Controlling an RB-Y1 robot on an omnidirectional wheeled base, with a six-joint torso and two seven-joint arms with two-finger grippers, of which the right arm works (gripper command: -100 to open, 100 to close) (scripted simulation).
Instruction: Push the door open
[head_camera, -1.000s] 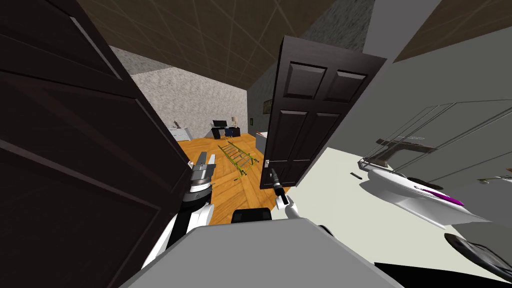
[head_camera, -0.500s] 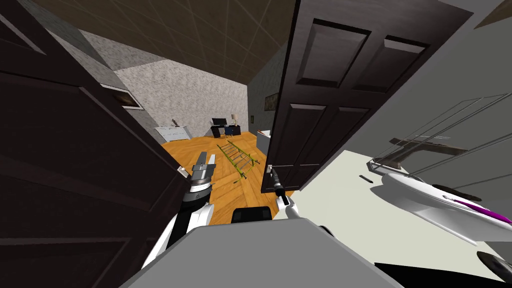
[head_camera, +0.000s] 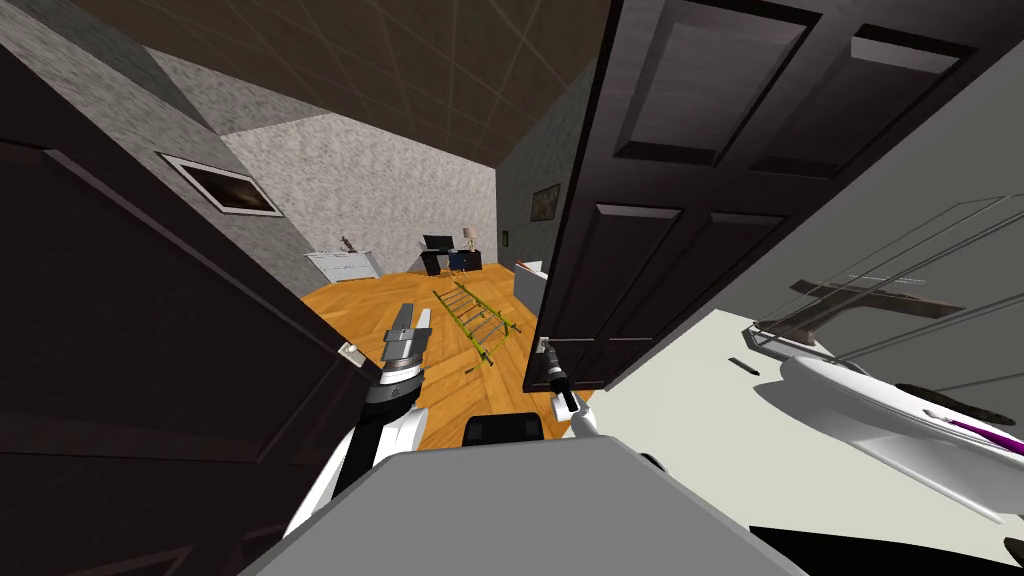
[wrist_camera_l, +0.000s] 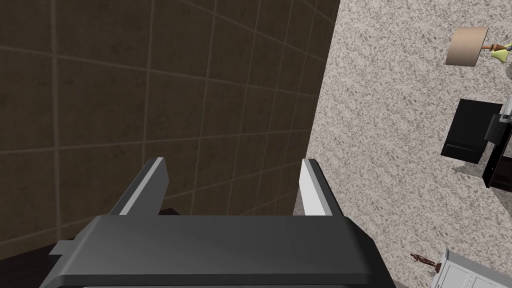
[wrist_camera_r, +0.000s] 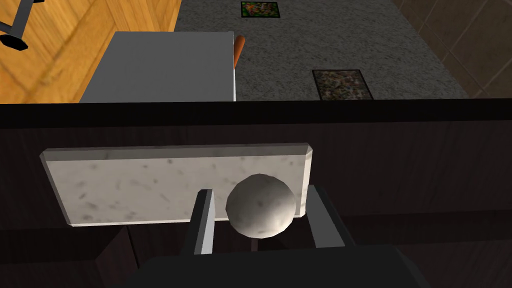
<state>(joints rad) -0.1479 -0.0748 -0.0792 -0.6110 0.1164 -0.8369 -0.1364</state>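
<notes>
I've rolled forward, so the dark panelled door, ajar at my right, looms larger; with the right tool open around its round knob and the left tool spread empty, I'd push steadily, following the door's arc.

Dark brown door, speckled grey knob and plate, orange floor.

Your door runs off the head view's top edge. The knob hides part of its plate. Things on the far desk include a monitor and a lamp.
</notes>
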